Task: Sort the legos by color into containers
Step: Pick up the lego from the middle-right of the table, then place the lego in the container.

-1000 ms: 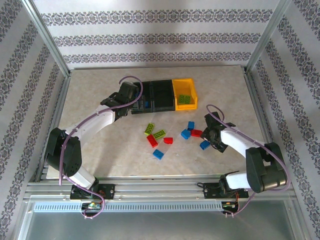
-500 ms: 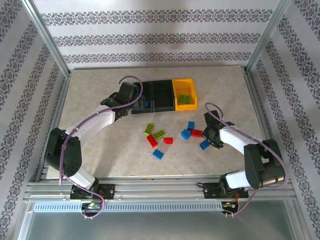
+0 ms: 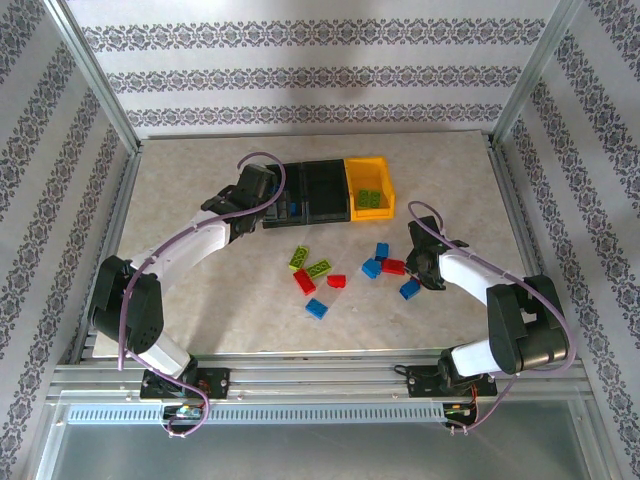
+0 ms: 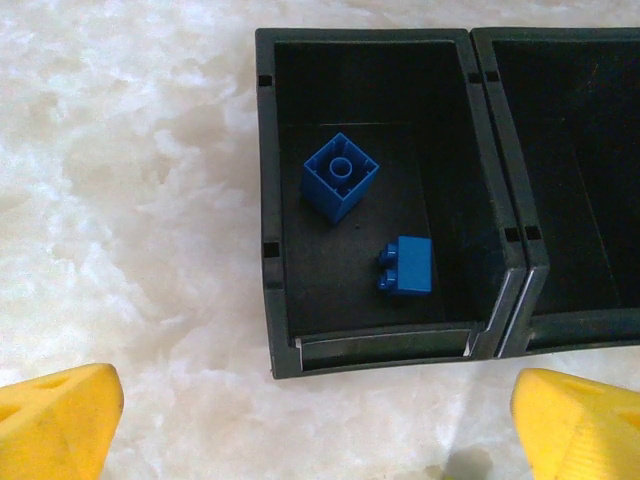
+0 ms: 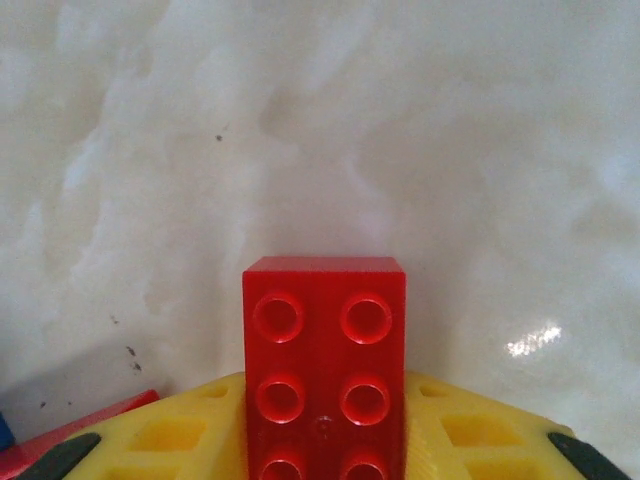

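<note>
While my right gripper (image 5: 325, 440) pinches a red brick (image 5: 325, 365) on the table (image 3: 190, 180) near the yellow bin (image 3: 371, 213) and my left gripper (image 4: 320, 430) hangs spread wide over the black bin (image 4: 268, 200) farthest from it, I should lift straight up, clear of the neighbouring bricks (image 3: 372, 268).

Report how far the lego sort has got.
Done: two blue bricks lie in the left black bin, and two green bricks in the yellow bin. In hand: the right gripper clamps a red brick. Left: about eight loose bricks on the table, blue, red and green.
</note>
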